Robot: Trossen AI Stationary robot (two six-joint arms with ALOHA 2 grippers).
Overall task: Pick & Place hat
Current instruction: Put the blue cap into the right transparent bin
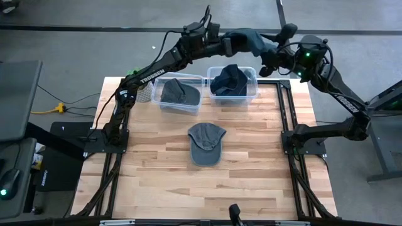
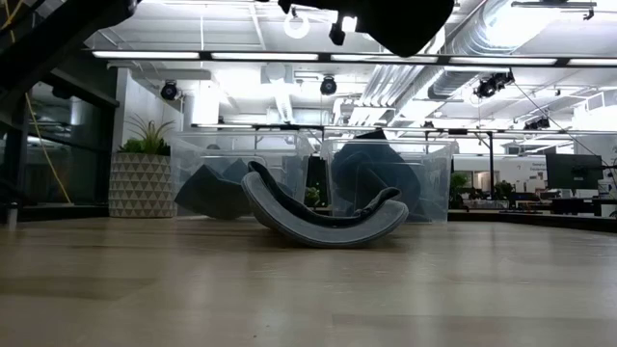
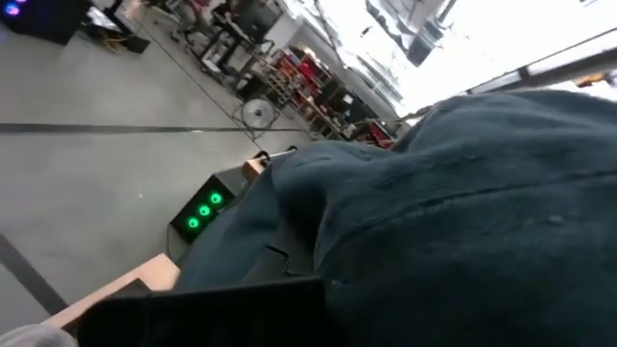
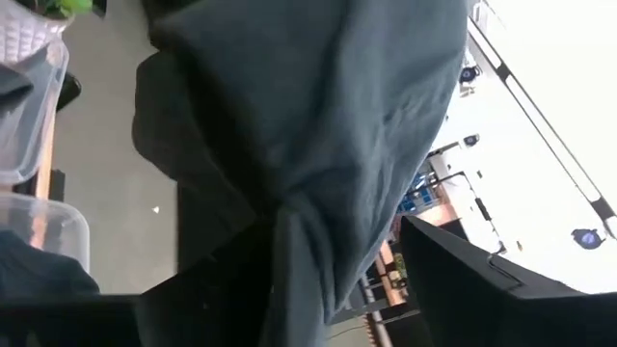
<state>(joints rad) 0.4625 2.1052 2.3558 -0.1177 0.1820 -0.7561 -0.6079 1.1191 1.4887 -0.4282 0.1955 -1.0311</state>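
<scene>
A dark blue hat [image 1: 249,39] hangs in the air between my two grippers, above and just beyond the table's far edge, over the two clear bins. My left gripper [image 1: 230,44] is at its left end and my right gripper [image 1: 272,54] at its right end, the left shut on it, the right still closing. The hat's cloth fills the left wrist view [image 3: 463,193] and the right wrist view [image 4: 318,116]. A grey hat [image 1: 206,143] lies on the middle of the table, crown down and brim curling up, as the low view [image 2: 323,217] shows. My left gripper is shut on the left end of the dark blue hat [image 3: 318,241]; the cloth itself covers the place of contact, so the part cannot be told. The hat is lifted clear of the table. My right gripper is closing on a bunched fold of the hat's cloth [image 4: 289,226] between its two fingers [image 4: 453,280], several layers gathered together. The cloth spreads out beyond the fingers toward the left gripper and is lifted clear.
Two clear bins stand side by side at the table's far edge. The left bin [image 1: 157,85] holds a grey hat [image 1: 180,93], the right bin [image 1: 252,94] a dark blue one [image 1: 230,80]. A patterned plant pot [image 2: 142,183] stands left of the bins. Bare wood lies near the front edge.
</scene>
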